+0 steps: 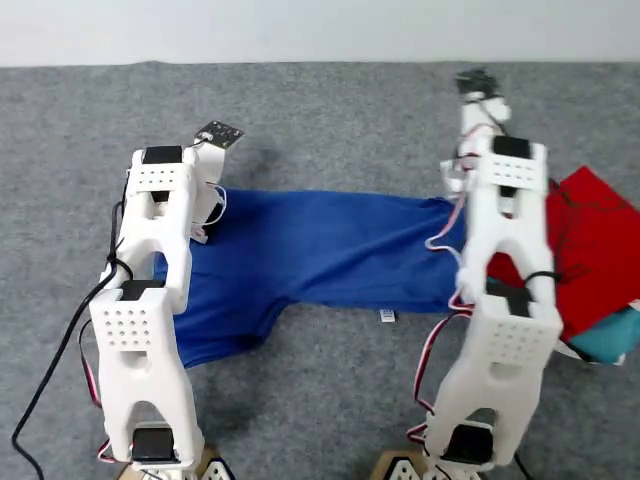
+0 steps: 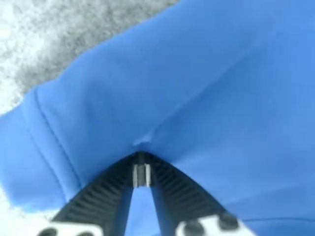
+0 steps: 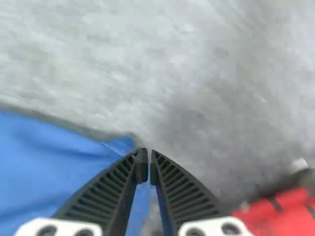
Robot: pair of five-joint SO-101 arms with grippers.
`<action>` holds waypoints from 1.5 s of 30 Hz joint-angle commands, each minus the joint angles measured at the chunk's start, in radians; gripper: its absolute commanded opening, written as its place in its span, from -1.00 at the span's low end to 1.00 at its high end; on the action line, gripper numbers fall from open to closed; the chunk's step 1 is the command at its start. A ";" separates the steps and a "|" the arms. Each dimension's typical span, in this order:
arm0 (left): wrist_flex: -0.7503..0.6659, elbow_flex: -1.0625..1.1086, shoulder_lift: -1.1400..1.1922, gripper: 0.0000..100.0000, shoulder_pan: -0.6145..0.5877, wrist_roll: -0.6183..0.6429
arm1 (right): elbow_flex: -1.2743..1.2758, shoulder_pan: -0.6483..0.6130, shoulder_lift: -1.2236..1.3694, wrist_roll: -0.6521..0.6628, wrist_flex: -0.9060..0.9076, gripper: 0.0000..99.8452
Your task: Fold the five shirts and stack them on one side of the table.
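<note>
A blue shirt (image 1: 320, 250) lies spread across the grey table between the two arms. My left gripper (image 2: 141, 169) is shut on a pinch of its fabric (image 2: 197, 88) near a stitched hem, at the shirt's left end (image 1: 205, 228). At the shirt's right end, my right gripper (image 3: 148, 164) is shut on the corner of the blue shirt (image 3: 54, 157), a little above the felt. In the high view that gripper (image 1: 452, 192) sits under its arm. A red shirt (image 1: 600, 245) lies at the right edge on top of a teal one (image 1: 612, 338).
Grey felt (image 1: 330, 110) covers the table, bare at the back and in front of the blue shirt. A small white tag (image 1: 387, 316) lies just off the shirt's front edge. The red shirt (image 3: 280, 209) is close beside my right gripper.
</note>
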 commanded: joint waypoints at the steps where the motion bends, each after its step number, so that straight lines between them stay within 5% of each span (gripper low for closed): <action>1: -0.003 -0.018 0.003 -0.99 0.008 0.011 | -0.054 -0.061 -0.047 0.009 -0.041 -0.94; 8: -0.003 -0.018 0.003 -0.99 0.008 0.011 | -0.054 -0.073 0.054 0.008 -0.067 -0.76; 26: -0.003 -0.016 0.002 -0.99 0.008 0.011 | -0.054 0.015 0.153 0.011 -0.061 -0.76; 32: -0.002 -0.016 0.002 -0.99 0.008 0.011 | -0.054 0.007 0.157 0.021 -0.062 -0.99; 45: -0.003 -0.018 0.002 -0.99 0.002 0.038 | -0.338 0.142 0.162 0.064 0.208 -0.98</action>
